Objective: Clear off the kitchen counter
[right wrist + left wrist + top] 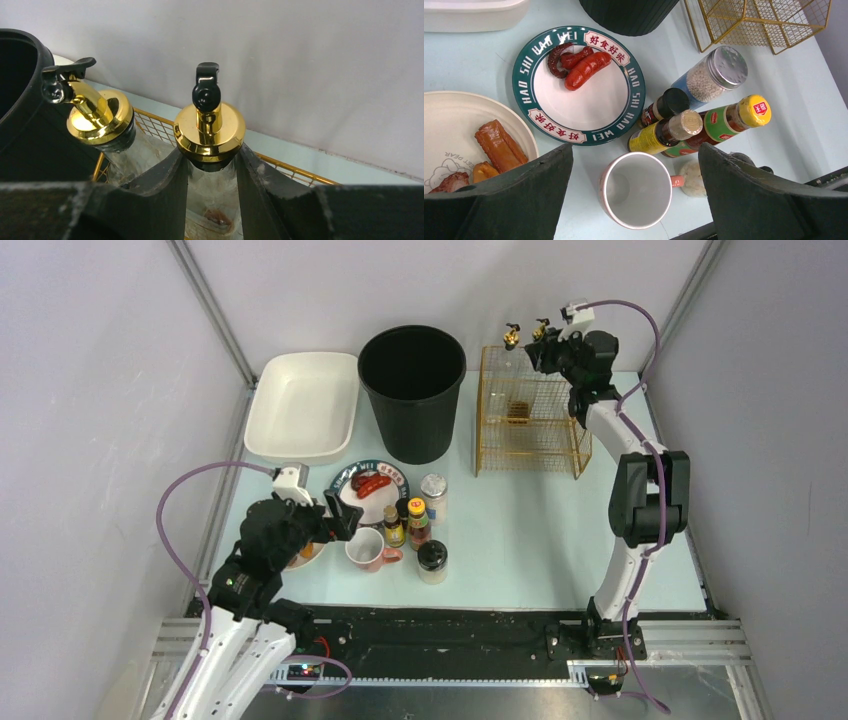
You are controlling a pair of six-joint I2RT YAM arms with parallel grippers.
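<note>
The mint-green kitchen counter [520,530] carries dishes and bottles at its left front. My left gripper [343,518] is open and empty, its jaws wide apart above a white-and-pink mug [636,190], which also shows in the top view [365,548]. My right gripper [547,348] is at the back of a gold wire basket [530,425]. In the right wrist view this gripper [212,155] is shut on the neck of a glass dispenser bottle with a gold cap [210,132]. A second such bottle [100,117] stands to its left.
A green-rimmed plate with sausages [579,85], a cream plate of fried food [469,140], sauce bottles [664,132], a shaker [714,75] and a black-lidded jar [432,560] crowd around the mug. A black bin [412,390] and white tray [302,405] stand behind.
</note>
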